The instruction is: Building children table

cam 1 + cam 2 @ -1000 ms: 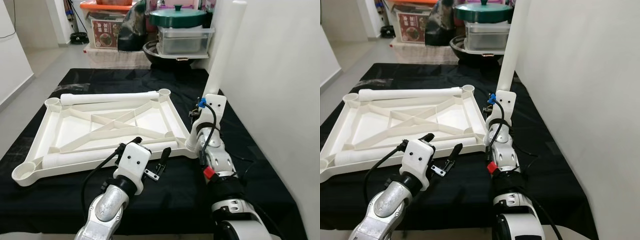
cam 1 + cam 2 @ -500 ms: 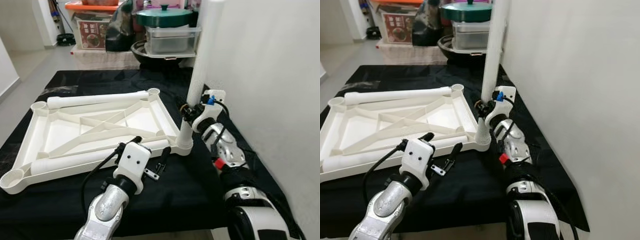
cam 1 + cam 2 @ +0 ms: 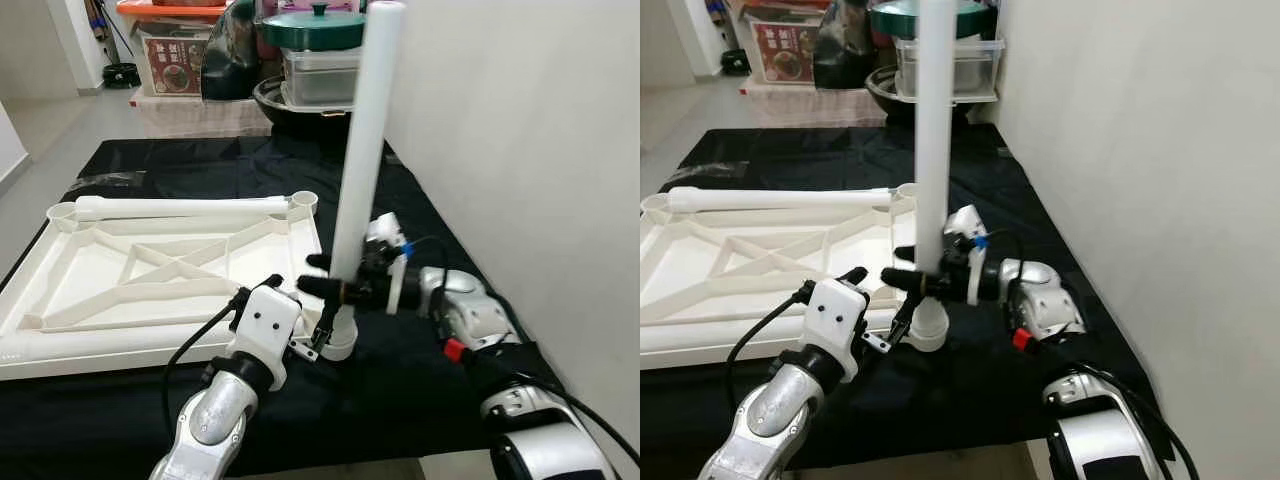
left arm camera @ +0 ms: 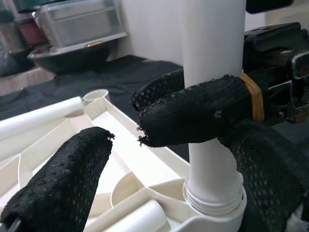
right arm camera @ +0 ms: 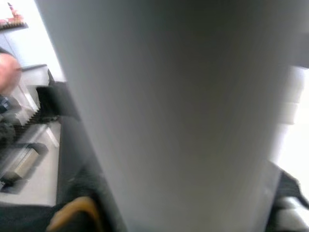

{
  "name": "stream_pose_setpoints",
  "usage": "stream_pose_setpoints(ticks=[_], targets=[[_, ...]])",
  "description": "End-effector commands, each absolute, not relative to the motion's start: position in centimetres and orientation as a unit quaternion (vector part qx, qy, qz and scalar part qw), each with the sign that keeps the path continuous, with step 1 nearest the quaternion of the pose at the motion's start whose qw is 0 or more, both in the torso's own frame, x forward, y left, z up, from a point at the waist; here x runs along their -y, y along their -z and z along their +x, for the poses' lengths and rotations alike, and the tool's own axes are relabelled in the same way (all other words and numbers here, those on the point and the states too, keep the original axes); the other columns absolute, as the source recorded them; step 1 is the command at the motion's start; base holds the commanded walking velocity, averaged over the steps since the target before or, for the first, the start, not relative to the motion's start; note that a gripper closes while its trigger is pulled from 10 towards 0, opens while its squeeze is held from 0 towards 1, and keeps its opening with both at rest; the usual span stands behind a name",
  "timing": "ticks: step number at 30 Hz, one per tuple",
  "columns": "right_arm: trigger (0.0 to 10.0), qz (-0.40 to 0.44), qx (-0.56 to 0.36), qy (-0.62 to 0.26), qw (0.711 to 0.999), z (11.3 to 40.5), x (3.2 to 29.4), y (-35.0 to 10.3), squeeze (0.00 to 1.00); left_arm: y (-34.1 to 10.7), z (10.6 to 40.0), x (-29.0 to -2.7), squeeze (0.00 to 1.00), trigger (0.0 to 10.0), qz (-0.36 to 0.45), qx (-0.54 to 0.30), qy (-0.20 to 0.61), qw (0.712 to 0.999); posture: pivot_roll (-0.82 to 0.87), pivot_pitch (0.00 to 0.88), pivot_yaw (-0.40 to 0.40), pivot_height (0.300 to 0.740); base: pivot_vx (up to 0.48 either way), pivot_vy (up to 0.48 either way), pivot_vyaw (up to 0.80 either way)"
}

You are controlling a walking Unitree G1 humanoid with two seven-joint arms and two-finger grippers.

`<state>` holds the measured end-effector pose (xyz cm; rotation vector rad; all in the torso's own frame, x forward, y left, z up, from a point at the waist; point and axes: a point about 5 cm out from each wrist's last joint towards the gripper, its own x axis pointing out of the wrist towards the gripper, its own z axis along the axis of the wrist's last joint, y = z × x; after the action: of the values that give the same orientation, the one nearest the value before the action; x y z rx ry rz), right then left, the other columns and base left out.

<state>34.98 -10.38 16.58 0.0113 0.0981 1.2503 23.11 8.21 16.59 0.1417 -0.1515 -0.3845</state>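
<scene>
A black cloth (image 3: 200, 170) covers the tabletop. A plain white wall (image 3: 520, 130) runs along the 3 o'clock side. At 12 o'clock, past the cloth's far edge, stand a clear storage box (image 3: 322, 78) under a green lid (image 3: 314, 27), a dark bowl (image 3: 290, 105) and an orange-lidded bin (image 3: 170, 45). Pale floor (image 3: 45, 115) shows at 10 o'clock, evenly lit.

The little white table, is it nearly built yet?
Not yet. The tabletop lies upside down on the black cloth. One leg stands upright in the near right corner socket, with the right gripper shut around it. The left gripper is open beside that socket. Two more legs lie across the frame, not yet fitted.
</scene>
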Motion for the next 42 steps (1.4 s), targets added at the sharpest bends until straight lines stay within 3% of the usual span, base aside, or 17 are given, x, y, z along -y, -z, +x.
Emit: stream_pose_setpoints(ticks=[1, 2, 4, 5, 6, 7, 8, 12, 16, 20, 25, 26, 29, 30, 35, 36, 42], targets=[[0.0, -0.025, -0.054, -0.570, 0.819, 35.3, 9.4, -16.0, 0.00, -16.8, 22.8, -7.7, 0.00, 10.0, 0.066, 0.079, 0.196, 0.975, 0.13, 0.000, -0.062, 0.740, 0.000, 0.000, 0.00], [0.0, -0.019, -0.039, -0.465, 0.884, 37.0, 9.1, -16.2, 0.00, -17.0, 22.6, -7.3, 0.00, 10.0, 0.064, 0.082, 0.201, 0.974, 0.13, 0.000, -0.067, 0.740, 0.000, 0.000, 0.00], [0.0, -0.016, -0.034, -0.434, 0.900, 37.4, 9.1, -16.3, 0.00, -17.1, 22.6, -7.3, 0.00, 10.0, 0.063, 0.084, 0.202, 0.974, 0.13, 0.000, -0.067, 0.740, 0.000, 0.000, 0.00], [0.0, -0.008, -0.043, -0.341, 0.939, 38.3, 9.8, -16.2, 0.00, -17.4, 22.7, -7.3, 0.00, 10.0, 0.062, 0.088, 0.202, 0.974, 0.12, 0.000, -0.063, 0.740, 0.000, 0.000, 0.00], [0.0, -0.008, -0.043, -0.341, 0.939, 38.3, 9.8, -16.2, 0.00, -17.4, 22.7, -7.3, 0.00, 10.0, 0.062, 0.088, 0.202, 0.974, 0.12, 0.000, -0.063, 0.740, 0.000, 0.000, 0.00], [0.0, -0.017, -0.075, -0.247, 0.966, 38.8, 10.9, -15.4, 0.00, -17.7, 22.7, -7.3, 0.00, 10.0, 0.062, 0.094, 0.200, 0.973, 0.12, 0.000, -0.065, 0.740, 0.000, 0.000, 0.00], [0.0, -0.017, -0.075, -0.247, 0.966, 38.8, 10.9, -15.4, 0.00, -17.7, 22.7, -7.3, 0.00, 10.0, 0.062, 0.094, 0.200, 0.973, 0.12, 0.000, -0.065, 0.740, 0.000, 0.000, 0.00], [0.0, -0.003, -0.109, -0.074, 0.991, 38.6, 13.5, -14.3, 0.00, -18.6, 22.7, -7.5, 0.00, 10.0, 0.057, 0.108, 0.194, 0.973, 0.11, 0.000, -0.058, 0.740, 0.000, 0.000, 0.00], [0.0, 0.001, -0.114, -0.053, 0.992, 38.5, 13.8, -14.2, 0.00, -18.8, 22.7, -7.5, 0.00, 10.0, 0.055, 0.111, 0.190, 0.974, 0.11, 0.000, -0.058, 0.740, 0.000, 0.000, 0.00], [0.0, 0.028, -0.144, 0.098, 0.984, 37.4, 15.4, -12.8, 0.00, -19.8, 22.7, -7.9, 0.00, 10.0, 0.061, 0.126, 0.176, 0.974, 0.12, 0.000, -0.063, 0.740, 0.000, 0.000, 0.00], [0.0, 0.051, -0.119, 0.172, 0.977, 37.3, 15.3, -13.2, 0.00, -20.1, 22.6, -7.9, 0.00, 10.0, 0.062, 0.129, 0.172, 0.975, 0.12, 0.000, -0.065, 0.740, 0.000, 0.000, 0.00], [10.0, 0.077, -0.075, 0.126, 0.986, 37.6, 13.8, -14.4, 0.00, -20.0, 22.5, -7.8, 0.00, 10.0, 0.062, 0.128, 0.174, 0.974, 0.11, 0.000, -0.062, 0.740, 0.000, 0.000, 0.00], [10.0, 0.104, -0.025, 0.067, 0.992, 37.8, 12.1, -15.8, 0.00, -19.9, 22.4, -7.7, 0.00, 10.0, 0.063, 0.126, 0.177, 0.974, 0.11, 0.000, -0.060, 0.740, 0.000, 0.000, 0.00], [10.0, 0.100, 0.007, 0.036, 0.994, 37.8, 11.6, -16.6, 1.00, -20.0, 22.4, -7.6, 0.00, 10.0, 0.059, 0.125, 0.176, 0.975, 0.11, 0.000, -0.064, 0.740, 0.000, 0.000, 0.00], [10.0, 0.044, 0.073, -0.040, 0.996, 37.6, 11.2, -17.9, 1.00, -20.4, 22.3, -7.5, 0.00, 10.0, 0.067, 0.128, 0.175, 0.974, 0.11, 0.000, -0.068, 0.740, 0.000, 0.000, 0.00], [10.0, 0.062, 0.068, -0.082, 0.992, 37.6, 10.9, -17.9, 0.00, -20.5, 22.3, -7.6, 0.00, 10.0, 0.060, 0.127, 0.171, 0.975, 0.11, 0.000, -0.064, 0.740, 0.000, 0.000, 0.00], [10.0, 0.076, 0.059, -0.241, 0.966, 37.4, 10.2, -17.8, 0.00, -19.9, 22.2, -7.7, 0.00, 10.0, 0.052, 0.116, 0.161, 0.979, 0.11, 0.000, -0.068, 0.740, 0.000, 0.000, 0.00]])
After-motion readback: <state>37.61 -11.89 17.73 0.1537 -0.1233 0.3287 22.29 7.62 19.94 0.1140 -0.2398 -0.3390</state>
